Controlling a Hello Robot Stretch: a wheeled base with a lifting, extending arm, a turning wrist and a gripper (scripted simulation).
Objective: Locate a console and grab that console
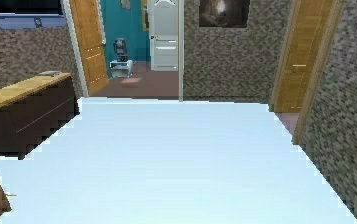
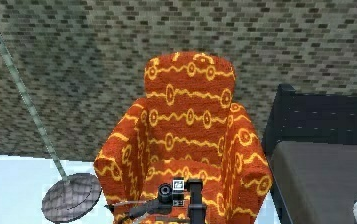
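Showing 1 armchair (image 2: 191, 130) behind jaws, 1 flr lamp (image 2: 71, 197), 1 dresser (image 1: 31, 110)

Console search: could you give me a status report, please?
Gripper seen against armchair; cannot tell if holding anything. Console yet to be located. Lamp base left of gripper in arm side view; dresser at forward view's left.

Dark arm (image 2: 199, 208) at bottom edge, tool (image 2: 121, 208) at its end, pointing left

The arm (image 2: 199, 208) is a dark square bar, ending in two small white squares (image 2: 177, 187) with black marks; left, a dark gripper (image 2: 114, 209) with two thin fingers (image 2: 136, 205).
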